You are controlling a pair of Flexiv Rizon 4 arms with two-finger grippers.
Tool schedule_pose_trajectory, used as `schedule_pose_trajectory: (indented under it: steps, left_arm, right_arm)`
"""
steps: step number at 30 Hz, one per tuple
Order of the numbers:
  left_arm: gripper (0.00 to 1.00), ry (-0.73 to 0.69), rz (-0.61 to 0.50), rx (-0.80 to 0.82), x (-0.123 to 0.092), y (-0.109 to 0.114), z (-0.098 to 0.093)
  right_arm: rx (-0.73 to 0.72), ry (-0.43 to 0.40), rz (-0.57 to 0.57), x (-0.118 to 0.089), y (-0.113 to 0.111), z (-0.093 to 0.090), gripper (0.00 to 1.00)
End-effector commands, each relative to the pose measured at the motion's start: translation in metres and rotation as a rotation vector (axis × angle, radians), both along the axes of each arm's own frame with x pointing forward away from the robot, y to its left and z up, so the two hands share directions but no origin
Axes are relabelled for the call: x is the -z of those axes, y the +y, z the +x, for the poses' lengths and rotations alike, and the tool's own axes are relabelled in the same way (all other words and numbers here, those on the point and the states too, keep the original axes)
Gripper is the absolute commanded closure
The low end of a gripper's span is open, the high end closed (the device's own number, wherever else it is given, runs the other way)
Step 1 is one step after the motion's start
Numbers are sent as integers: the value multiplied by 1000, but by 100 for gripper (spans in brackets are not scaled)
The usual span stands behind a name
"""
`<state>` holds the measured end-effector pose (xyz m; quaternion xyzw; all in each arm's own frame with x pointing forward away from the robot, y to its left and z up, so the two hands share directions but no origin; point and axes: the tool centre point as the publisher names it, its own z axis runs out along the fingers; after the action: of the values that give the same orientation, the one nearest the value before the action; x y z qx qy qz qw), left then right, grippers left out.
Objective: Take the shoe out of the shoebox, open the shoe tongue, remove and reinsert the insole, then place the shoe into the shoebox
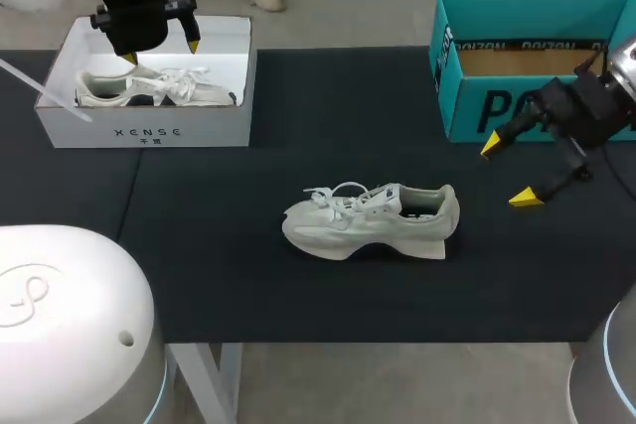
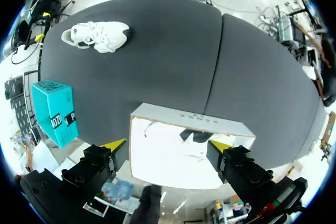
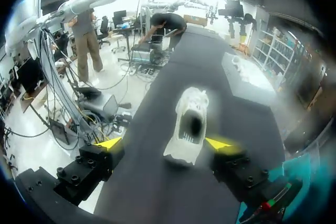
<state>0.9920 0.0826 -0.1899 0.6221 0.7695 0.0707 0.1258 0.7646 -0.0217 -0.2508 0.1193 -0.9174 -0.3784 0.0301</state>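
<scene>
Item: table point(image 1: 248, 275), one. Top covered in matte black sheeting laid in sections, a seam point(image 2: 215, 66) showing between them. Pale metal leg point(image 1: 214, 384) under the near edge. Lighting bright and even.

**Sneakers and shoeboxes, black table**

White sneaker point(image 1: 370, 220): upright on its sole at mid-table, toe pointing left, laces loose.
White shoebox point(image 1: 149, 132): open, at far left, with a second sneaker point(image 1: 149, 89) lying inside.
Teal shoebox point(image 1: 464, 81): open, at far right.

White shoe point(image 3: 189, 124) on the dark table point(image 3: 157, 182), heel-first — ahead of the spread right pincer point(image 3: 165, 143)
</scene>
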Motion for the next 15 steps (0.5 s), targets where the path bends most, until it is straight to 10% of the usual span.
schedule_pose_trajectory:
  steps: [1, 15]
  left_arm:
    - [0, 1, 2, 1, 0, 0, 0]
    - [0, 1, 2, 1, 0, 0, 0]
  right_arm:
    - [-87, 88, -25, 1, 1, 7, 0]
    - [146, 92, 84, 43, -23, -1, 0]
